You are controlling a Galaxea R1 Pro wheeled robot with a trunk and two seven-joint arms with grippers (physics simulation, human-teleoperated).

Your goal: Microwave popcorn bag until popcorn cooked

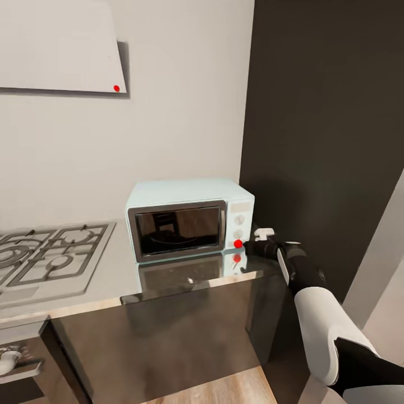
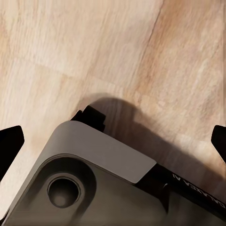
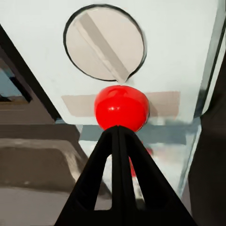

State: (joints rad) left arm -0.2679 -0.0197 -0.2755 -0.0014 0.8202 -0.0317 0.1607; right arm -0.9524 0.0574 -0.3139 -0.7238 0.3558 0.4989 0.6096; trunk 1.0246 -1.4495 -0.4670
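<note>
The mint-blue microwave [image 1: 188, 221] stands on the glossy grey countertop [image 1: 106, 280] with its dark glass door closed. My right gripper [image 1: 249, 245] is shut, and its joined fingertips [image 3: 117, 136] press against the red dot [image 3: 121, 107] below a round knob [image 3: 104, 42] on the microwave's white side panel. The red dot [image 1: 238, 244] is at the panel's lower end. My left gripper [image 2: 115, 139] hangs open over the wooden floor, with nothing between its fingers. The popcorn bag and the popcorn are out of view; the dark glass shows nothing of them.
A steel gas hob [image 1: 45, 255] lies left of the microwave. A tall dark cabinet wall [image 1: 325, 112] rises right behind my right arm. A white hood [image 1: 62, 45] hangs at the upper left. My grey base [image 2: 80, 183] is below the left gripper.
</note>
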